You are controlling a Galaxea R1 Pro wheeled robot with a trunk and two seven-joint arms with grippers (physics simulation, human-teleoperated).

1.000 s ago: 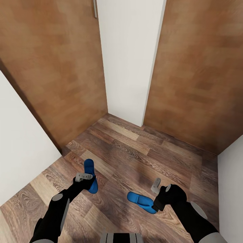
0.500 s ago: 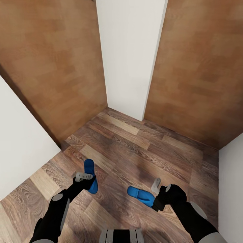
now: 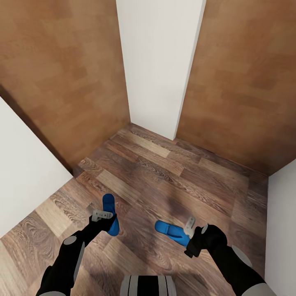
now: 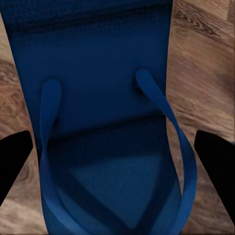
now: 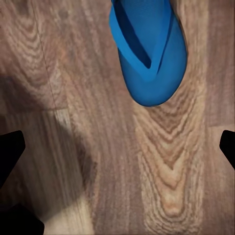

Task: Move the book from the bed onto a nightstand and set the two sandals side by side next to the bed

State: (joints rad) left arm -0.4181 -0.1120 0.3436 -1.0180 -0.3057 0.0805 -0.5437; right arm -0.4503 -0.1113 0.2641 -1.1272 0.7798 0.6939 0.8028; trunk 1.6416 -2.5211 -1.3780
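Our left gripper [image 3: 100, 215] closed on left sandal [image 3: 109, 214] | right gripper [image 3: 189, 228] spread, right sandal [image 3: 172, 232] just beside, unheld

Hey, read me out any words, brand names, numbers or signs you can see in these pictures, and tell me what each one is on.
There is no readable text in these pictures.
Sandal in the left gripper: left sandal, plain blue, no brand or number showing on its straps or footbed in the left wrist view.
Sandal by the right gripper: right sandal, plain blue, no mark.
Wood-plank floor, white wall, brown panels: no labels or signs.
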